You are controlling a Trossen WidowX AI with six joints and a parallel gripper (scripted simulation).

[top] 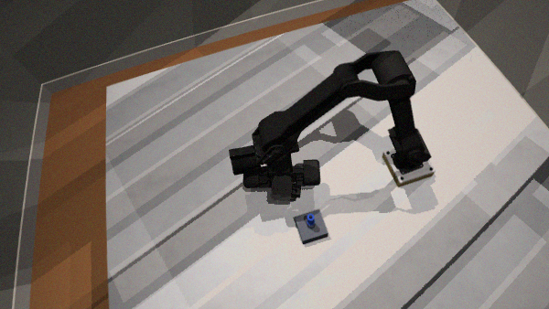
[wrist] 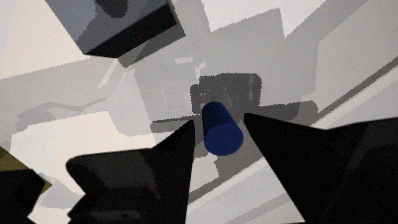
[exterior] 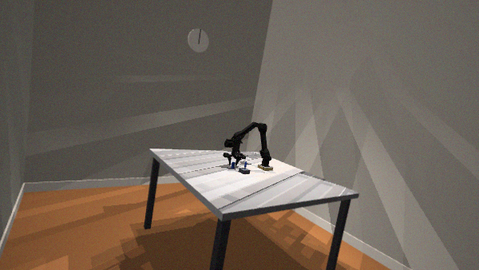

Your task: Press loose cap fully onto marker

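In the top view, the black arm bends down over the counter (top: 457,114), and its end effector (top: 285,192) hangs low, just beside the holder block (top: 312,229). The blue marker (top: 311,219) stands upright in this block. The cap is hidden under the wrist here.

In the exterior view, everything is small. The end effector (exterior: 232,159) is close to the counter (exterior: 279,188), and the blue cap (exterior: 233,164) stands below it, a little apart from the holder block (exterior: 244,171) with the marker (exterior: 245,164).

In the wrist view, the blue cap (wrist: 221,129) stands upright on the counter (wrist: 60,140), between the two dark fingers. The fingers are spread about halfway and I see a gap on each side of the cap, so the end effector pinches nothing. A corner of the holder block (wrist: 120,25) shows at the top left.

I judge that the approach for the grasp is nearly finished. The risk now is this: the cap sits about midway between the fingers, but when the fingers close, one may touch first and push or tip the loose cap. Also, if the grasp is too high on the cap, it may turn between the fingers and then meet the marker tip crooked.
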